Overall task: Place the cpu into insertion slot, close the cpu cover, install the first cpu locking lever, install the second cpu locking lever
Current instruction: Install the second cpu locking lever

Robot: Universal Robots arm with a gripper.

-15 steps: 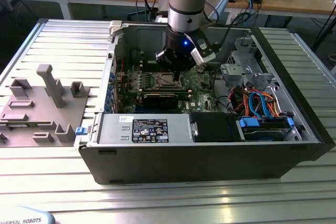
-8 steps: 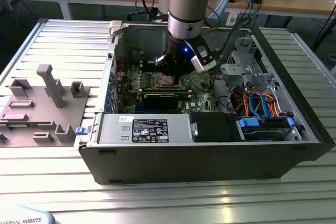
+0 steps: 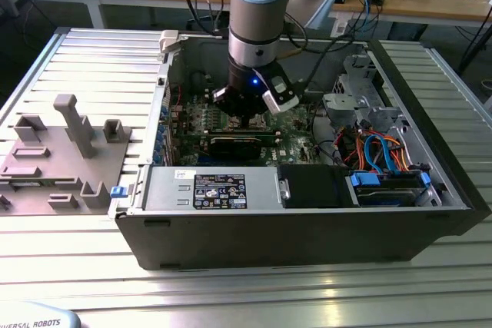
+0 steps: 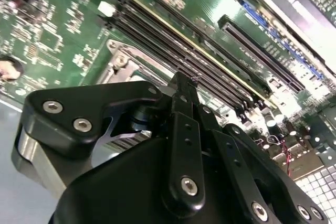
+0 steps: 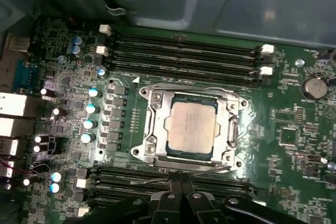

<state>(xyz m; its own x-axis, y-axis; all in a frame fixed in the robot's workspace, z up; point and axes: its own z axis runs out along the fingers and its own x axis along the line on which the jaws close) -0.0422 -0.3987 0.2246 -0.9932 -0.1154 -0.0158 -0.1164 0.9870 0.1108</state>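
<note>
The cpu (image 5: 191,125), a silver-grey square, lies flat in the insertion slot (image 5: 147,125) on the green board. The cpu cover (image 5: 229,129), a shiny metal frame, lies down around it, the chip showing through its window. A thin wire locking lever (image 5: 210,169) runs along the socket edge nearest my gripper (image 5: 181,183). My black fingers (image 4: 181,98) are pressed together, shut, tips right at that lever beside the socket rim (image 4: 123,56). I cannot tell whether they pinch the wire. In the exterior view my gripper (image 3: 244,117) is low inside the open computer case.
Long black memory slots (image 5: 181,51) run on both sides of the socket. Capacitors (image 5: 92,108) and a coin battery (image 5: 314,86) stand on the board. The case (image 3: 307,228) holds a power supply (image 3: 207,188), a drive cage (image 3: 350,97) and coloured cables (image 3: 377,147). A grey fixture (image 3: 69,151) lies outside.
</note>
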